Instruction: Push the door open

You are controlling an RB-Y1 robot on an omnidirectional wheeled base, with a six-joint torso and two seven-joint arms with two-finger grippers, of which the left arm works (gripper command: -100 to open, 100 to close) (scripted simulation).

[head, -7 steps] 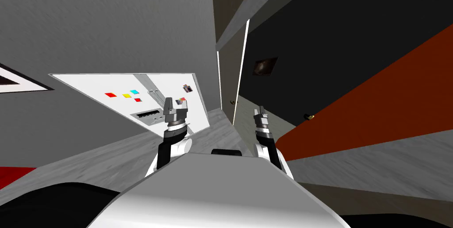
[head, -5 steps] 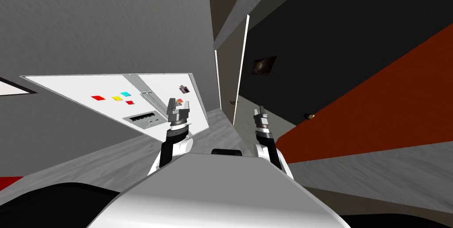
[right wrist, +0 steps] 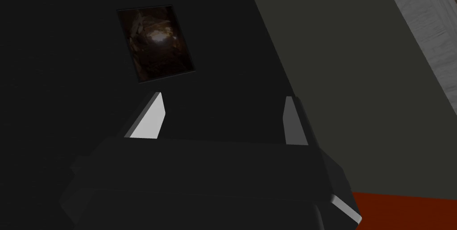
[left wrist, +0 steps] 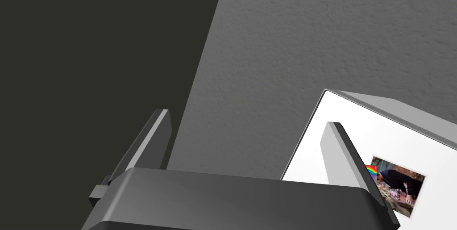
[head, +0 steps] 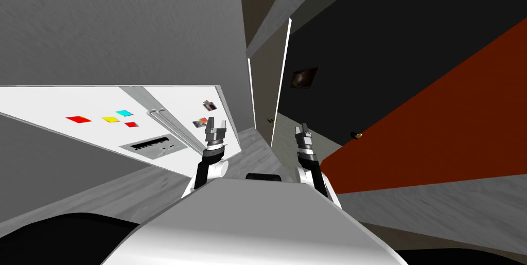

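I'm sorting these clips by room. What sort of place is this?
Probably a home kitchen: a white fridge with coloured magnets and a dispenser panel stands to the robot's left, and a door with a small knob lies ahead.

The head camera looked steeply down and forward. It shared the fridge [head: 92, 105] with the left wrist view, and the dark picture [head: 304, 77] with the right.

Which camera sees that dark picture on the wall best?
The right wrist view: the dark picture sits large beyond the open right gripper, its brownish, faintly lit middle plain. The head view has the picture small, on a dark wall. The left wrist view faces a grey wall and a white fridge.
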